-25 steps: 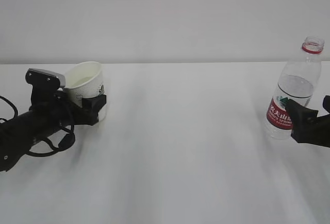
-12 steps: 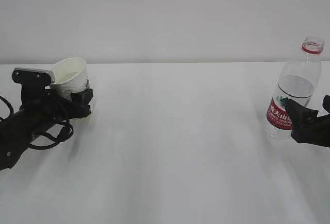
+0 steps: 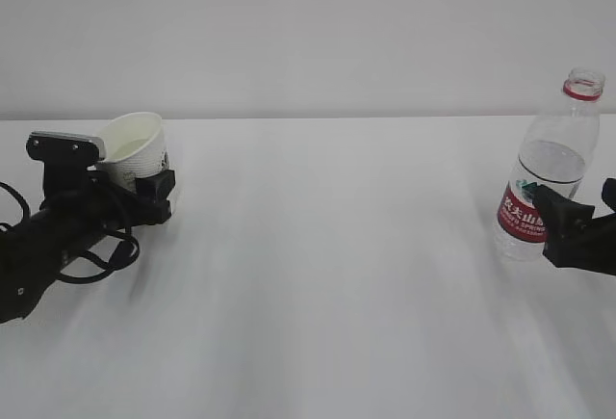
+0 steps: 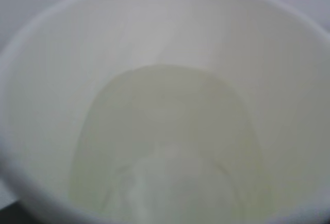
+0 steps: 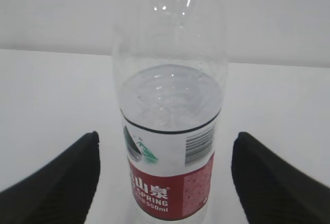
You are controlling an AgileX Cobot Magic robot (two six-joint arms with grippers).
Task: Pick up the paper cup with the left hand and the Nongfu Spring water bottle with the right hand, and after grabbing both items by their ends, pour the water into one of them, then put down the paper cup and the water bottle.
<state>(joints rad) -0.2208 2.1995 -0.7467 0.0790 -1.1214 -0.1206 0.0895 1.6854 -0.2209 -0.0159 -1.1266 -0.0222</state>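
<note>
The white paper cup [image 3: 135,149] hangs tilted at the far left, its base clamped in my left gripper [image 3: 152,186], which is shut on it. In the left wrist view the cup's inside [image 4: 165,54] fills the frame and hides the jaws; a pale greenish patch [image 4: 170,147] lies at its bottom. The uncapped Nongfu Spring water bottle [image 3: 547,164] stands upright on the table at the far right, about half full of water [image 5: 170,95]. My right gripper [image 5: 165,136] is open, one finger [image 5: 56,183] on each side of the red label with a gap on both sides.
A white table [image 3: 337,274] runs from side to side, with a plain white wall behind it. The left arm's black cables [image 3: 96,265] loop down onto the table.
The left arm has carried the cup to the left over the last second, then settled. The right gripper and the bottle have not visibly moved.
</note>
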